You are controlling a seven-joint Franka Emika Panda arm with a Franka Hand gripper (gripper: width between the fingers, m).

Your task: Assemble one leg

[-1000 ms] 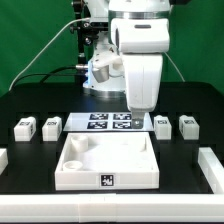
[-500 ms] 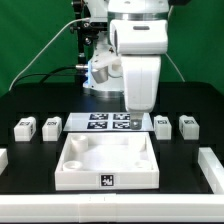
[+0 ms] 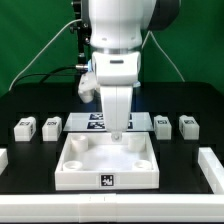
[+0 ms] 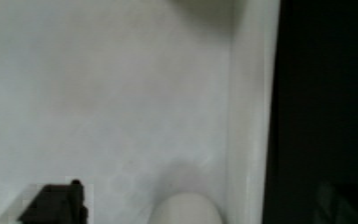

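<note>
Hanging low over the far wall of the large white board point(image 3: 80, 172), the gripper point(image 3: 117, 133) is seen at the end of the white arm point(image 3: 118, 60), pointed straight down between the board's round corner sockets. Its jaws are open, though the tips are small in the exterior view and blurred in the wrist view; nothing is seen to be held. The board is laid flat on the black table point(image 3: 30, 100) at the near middle, and a square tag point(image 3: 106, 181) is carried on its near wall. The four legs are set in a row farther back, none of them touched by the gripper: the outer left leg point(image 3: 24, 127) and the inner left leg point(image 3: 51, 125) at the exterior view's left, the inner right leg point(image 3: 163, 123) and the outer right leg point(image 3: 188, 125) at the exterior view's right. Between the two pairs the marker board point(image 3: 78, 123) is laid (its middle is hidden behind the arm). In the wrist view most of the picture is filled by a pale white surface point(image 4: 123, 100), with a strip of dark table beside it.
</note>
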